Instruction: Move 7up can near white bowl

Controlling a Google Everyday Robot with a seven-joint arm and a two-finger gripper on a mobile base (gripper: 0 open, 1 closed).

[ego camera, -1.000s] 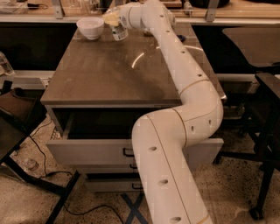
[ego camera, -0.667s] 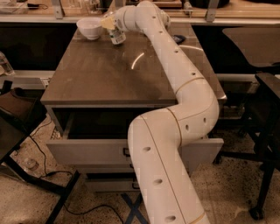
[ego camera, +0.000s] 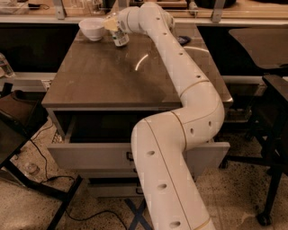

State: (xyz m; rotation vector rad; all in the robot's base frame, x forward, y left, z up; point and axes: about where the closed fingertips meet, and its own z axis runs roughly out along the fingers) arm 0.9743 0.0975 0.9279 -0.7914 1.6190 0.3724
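Observation:
The 7up can (ego camera: 120, 37) leans to the left at the far left part of the brown table top (ego camera: 112, 76), silver-white with green markings. The white bowl (ego camera: 92, 28) sits just left of it near the back left corner, a small gap away. My gripper (ego camera: 113, 25) reaches in from the right along the long white arm (ego camera: 180, 67). It is opening around the upper part of the can, and its pale yellowish fingertips (ego camera: 109, 23) point toward the bowl. The can's top is hidden by the gripper.
An open grey drawer (ego camera: 90, 155) juts out below the table front. A dark chair (ego camera: 274, 117) stands at the right and a black stand (ego camera: 18, 134) at the left, with cables on the floor. A wooden counter (ego camera: 252, 9) runs behind the table.
The gripper and the can have shifted a little to the left, toward the white bowl. The bowl has not moved.

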